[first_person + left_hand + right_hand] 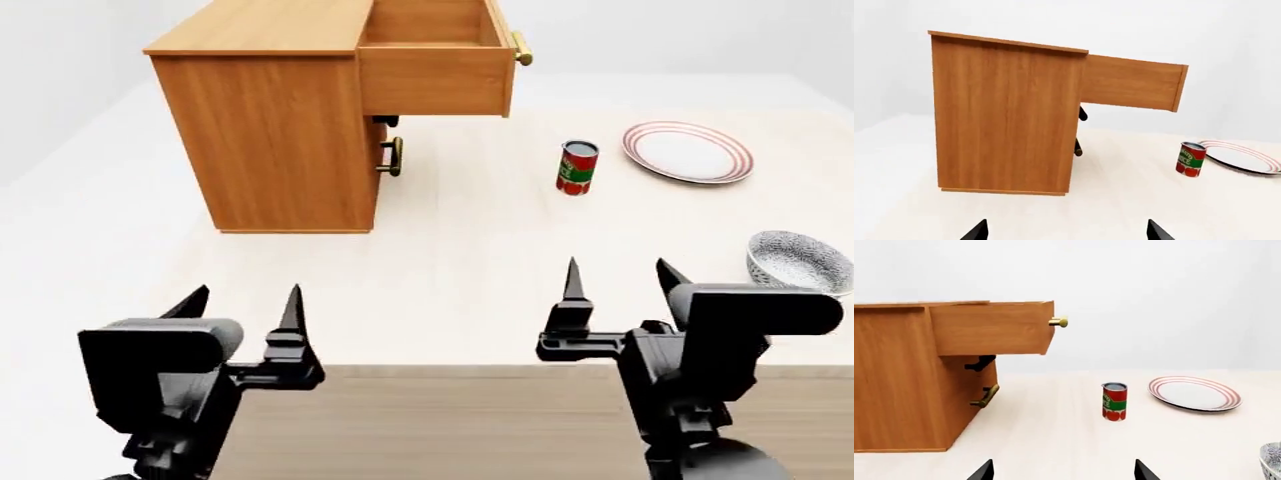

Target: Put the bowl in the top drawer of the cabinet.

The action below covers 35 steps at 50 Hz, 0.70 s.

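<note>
Bowl first: the deep round white bowl with dark grey-blue speckles (pixel 801 260) sits on the pale tabletop (pixel 441 270) at about three o'clock from my right gripper (pixel 619 278), just beside its outer finger and untouched; in the right wrist view only its rim (pixel 1271 460) shows at the frame edge. My right gripper hovers over the near edge of the table with its two black fingers spread and nothing between them. My left gripper (pixel 243 305) hangs at the same depth, at nine o'clock from the right one, also spread wide and empty; its fingertips (pixel 977 231) point toward the cabinet's side.

Farther out, at twelve o'clock from my right gripper, a small red and green tomato sauce can (pixel 577 167) stands upright. At about one o'clock beyond it lies the flat white plate with red rim rings (pixel 689 152), near the can but apart from it.

Farthest, at eleven o'clock, stands the boxy orange-brown wooden cabinet (pixel 280 130). Its top drawer (pixel 438 75) is pulled well out, its brass bar handle (pixel 521 47) facing right, and the inside looks bare. Below, the lower drawer's brass handle (pixel 392 156) sits flush, closed
</note>
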### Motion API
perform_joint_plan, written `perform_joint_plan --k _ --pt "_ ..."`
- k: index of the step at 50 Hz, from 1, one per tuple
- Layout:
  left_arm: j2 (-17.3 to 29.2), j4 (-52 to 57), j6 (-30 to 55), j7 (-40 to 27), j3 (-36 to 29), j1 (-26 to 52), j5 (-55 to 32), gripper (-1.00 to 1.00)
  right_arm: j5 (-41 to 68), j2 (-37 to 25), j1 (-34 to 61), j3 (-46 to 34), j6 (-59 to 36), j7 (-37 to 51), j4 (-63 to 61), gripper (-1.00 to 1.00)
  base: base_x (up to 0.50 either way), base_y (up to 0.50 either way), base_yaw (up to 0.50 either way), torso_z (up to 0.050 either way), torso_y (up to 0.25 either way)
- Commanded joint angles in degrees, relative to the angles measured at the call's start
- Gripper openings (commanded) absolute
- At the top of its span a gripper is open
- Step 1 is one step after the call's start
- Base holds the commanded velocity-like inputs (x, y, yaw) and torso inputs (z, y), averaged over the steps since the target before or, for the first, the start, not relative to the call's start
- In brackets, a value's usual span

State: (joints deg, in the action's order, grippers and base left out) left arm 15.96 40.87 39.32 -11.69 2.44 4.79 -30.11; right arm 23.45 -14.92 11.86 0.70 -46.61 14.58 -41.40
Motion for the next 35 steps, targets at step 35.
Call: perform_joint_plan --k 35 --pt "19.0 -2.9 32.9 -7.9 10.5 58.3 -47.9 1.0 29.7 -19.6 68.6 -3.9 -31.2 0.9 16.3 1.0 0.07 0.0 0.0 0.0 0.0"
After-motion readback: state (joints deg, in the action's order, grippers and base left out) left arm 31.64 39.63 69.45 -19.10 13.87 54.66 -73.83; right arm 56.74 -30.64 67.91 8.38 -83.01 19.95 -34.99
